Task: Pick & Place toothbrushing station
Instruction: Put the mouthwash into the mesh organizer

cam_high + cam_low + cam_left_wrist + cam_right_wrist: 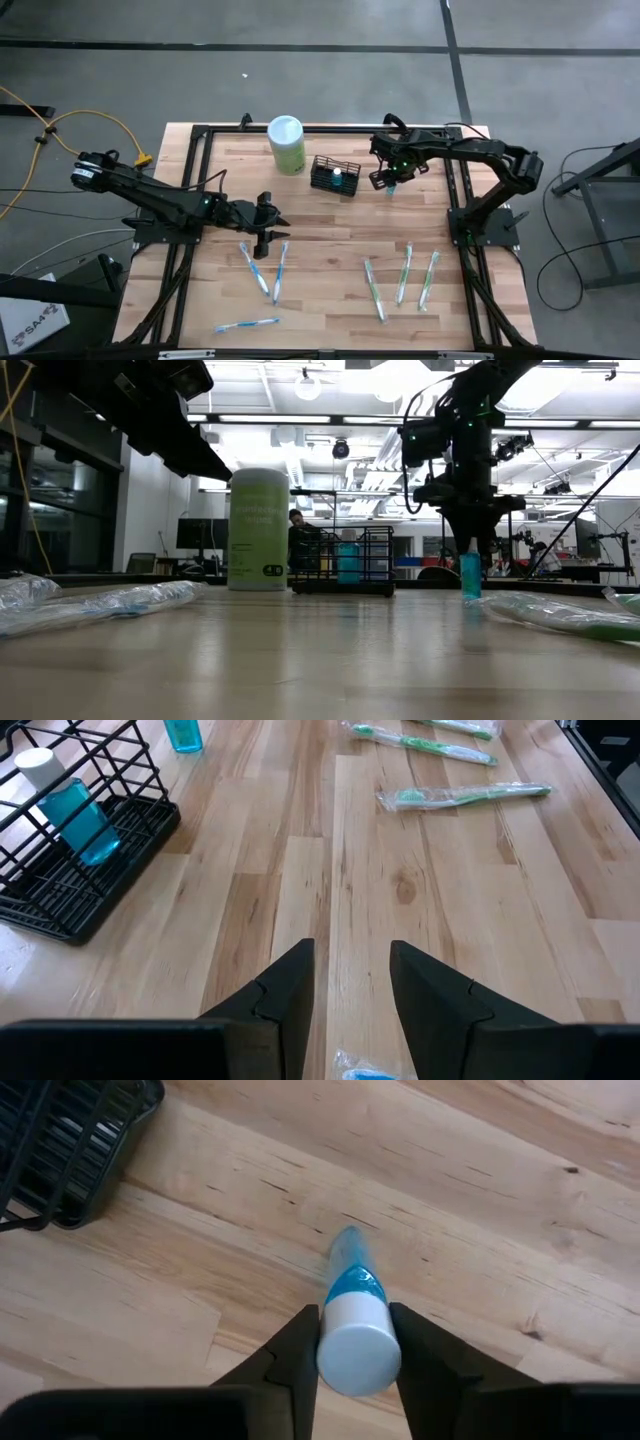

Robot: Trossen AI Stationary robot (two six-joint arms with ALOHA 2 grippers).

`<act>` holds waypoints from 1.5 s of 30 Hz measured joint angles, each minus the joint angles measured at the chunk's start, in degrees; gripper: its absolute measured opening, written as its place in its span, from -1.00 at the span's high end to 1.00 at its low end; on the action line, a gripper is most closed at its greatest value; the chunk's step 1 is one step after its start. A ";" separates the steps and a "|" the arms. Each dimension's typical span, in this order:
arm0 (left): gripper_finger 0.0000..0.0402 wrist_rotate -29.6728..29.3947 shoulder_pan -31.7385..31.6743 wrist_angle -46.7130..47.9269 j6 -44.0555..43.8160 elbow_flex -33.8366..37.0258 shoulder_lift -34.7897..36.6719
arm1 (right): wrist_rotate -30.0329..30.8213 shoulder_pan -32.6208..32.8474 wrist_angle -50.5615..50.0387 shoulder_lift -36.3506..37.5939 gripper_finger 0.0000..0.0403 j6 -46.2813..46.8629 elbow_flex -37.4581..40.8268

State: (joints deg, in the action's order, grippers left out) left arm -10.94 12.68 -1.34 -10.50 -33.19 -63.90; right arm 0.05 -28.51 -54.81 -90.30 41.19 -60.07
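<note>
On the wooden bench (330, 290), the black wire toothbrushing station (335, 176) sits just beside the right end effector (352, 1342) — its fingers closed against the white cap of an upright blue tube (352, 1318). The left end effector (350, 982) hovers open and empty — well away.

We count one black wire basket (335, 176), one pale green canister (286, 144), two small blue bottles (337, 181) (391, 187), three blue toothbrushes (254, 269) (279, 271) (246, 324), and three green toothbrushes (373, 289) (404, 272) (428, 280).
</note>
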 joint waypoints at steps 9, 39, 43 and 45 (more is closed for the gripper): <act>0.37 0.13 -0.01 0.00 0.02 0.00 0.00 | 0.00 0.00 0.00 0.00 0.42 -0.26 0.00; 0.37 0.94 -0.01 0.00 0.00 0.00 0.00 | 2.87 -0.02 -0.28 -0.02 0.35 0.16 0.02; 0.37 0.92 -0.01 0.00 0.00 0.00 0.00 | 2.94 -0.02 -0.25 -0.07 0.35 -0.44 0.02; 0.37 0.92 0.00 0.00 0.00 0.00 0.00 | 2.95 -0.03 -0.24 -0.07 0.35 -0.48 0.02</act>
State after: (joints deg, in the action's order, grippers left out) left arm -10.02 12.68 -1.34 -10.50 -33.19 -63.90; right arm 3.01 -28.54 -55.05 -90.37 40.71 -60.05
